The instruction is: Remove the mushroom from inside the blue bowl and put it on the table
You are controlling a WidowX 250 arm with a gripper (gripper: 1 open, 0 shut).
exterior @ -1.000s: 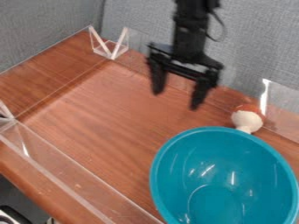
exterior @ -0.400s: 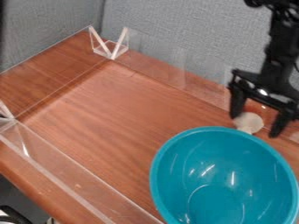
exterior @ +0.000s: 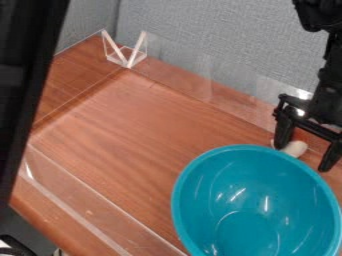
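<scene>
From the one camera looking down across the table [exterior: 134, 120], my gripper [exterior: 309, 152] pointed straight down at the far right, with both dark fingers [exterior: 285, 124] spread wide. The mushroom [exterior: 297, 148] was not in the blue bowl [exterior: 254, 205]; the bowl's glossy inside looked empty. A small cream lump sat on the wood just beyond the bowl's far rim, close to the clear acrylic wall [exterior: 174, 62], and it showed between my open fingers. I could not tell whether either finger touched it, nor which way its cap and stem lay, since only a pale sliver was visible. I judged it a light, hollow plastic toy, stiff enough to take a firm pinch without damage, but smooth and rounded, so it could squirt out sideways if I squeezed high on the curve of the cap. The better hold seemed low, across its widest part or the stubby stem, with the fingers square on either side. A dark blurred bar [exterior: 34, 90] covered the left of this view, hiding that edge of the table.
</scene>
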